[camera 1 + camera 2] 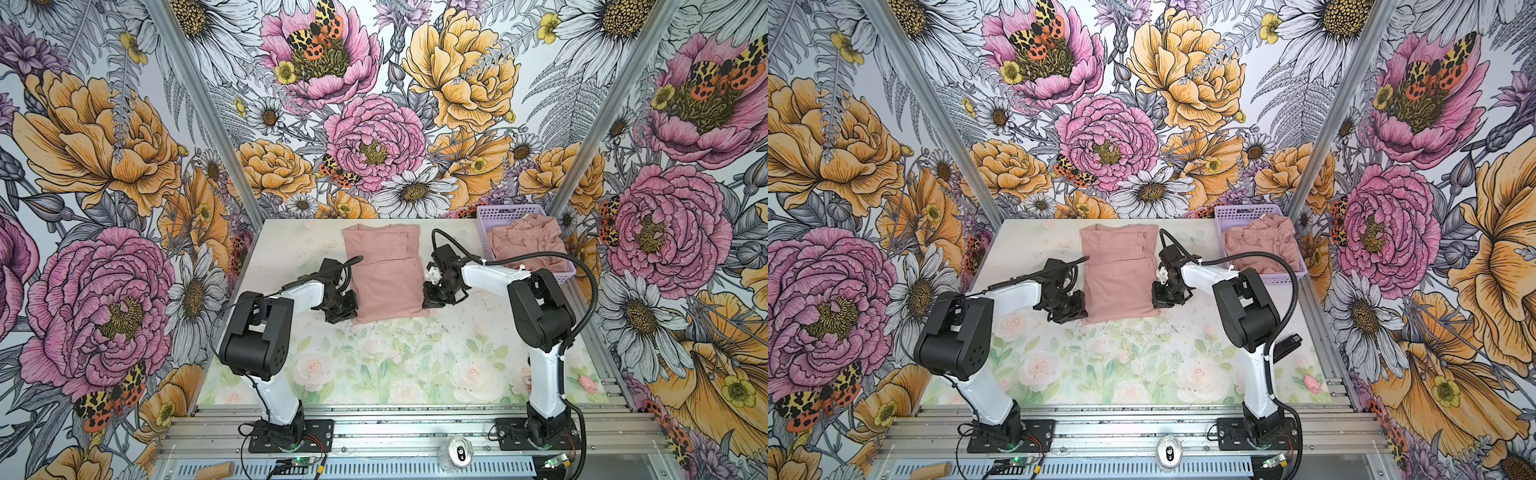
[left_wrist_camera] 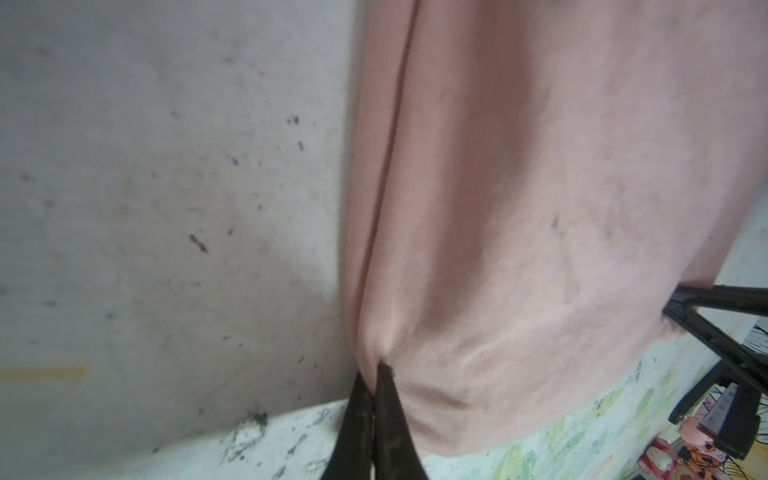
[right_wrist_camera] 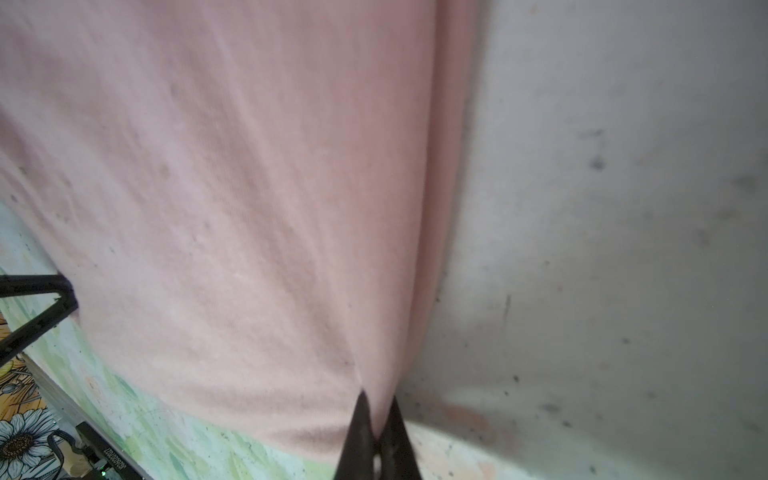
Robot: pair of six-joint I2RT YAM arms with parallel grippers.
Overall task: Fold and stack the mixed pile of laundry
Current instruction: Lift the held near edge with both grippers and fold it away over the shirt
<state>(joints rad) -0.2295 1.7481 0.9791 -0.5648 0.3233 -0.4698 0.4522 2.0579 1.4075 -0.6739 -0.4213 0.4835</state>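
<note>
A dusty-pink garment [image 1: 386, 274] [image 1: 1121, 274] lies folded into a long rectangle at the back middle of the table. My left gripper [image 1: 353, 309] [image 1: 1086, 311] sits at its near left corner. In the left wrist view the left gripper [image 2: 374, 368] is shut on a pinch of the garment [image 2: 519, 208] edge. My right gripper [image 1: 426, 297] [image 1: 1156, 297] is at the near right corner. In the right wrist view the right gripper [image 3: 378, 397] is shut on a fold of the garment [image 3: 249, 208]. More of the mixed laundry pile [image 1: 528, 245] lies crumpled in a basket.
The lavender basket [image 1: 498, 212] stands at the back right corner of the table. A small pink toy [image 1: 588, 383] lies at the front right. A drink can [image 1: 459, 451] and a wooden cylinder [image 1: 216, 471] rest on the front rail. The floral table [image 1: 374, 365] is walled on three sides.
</note>
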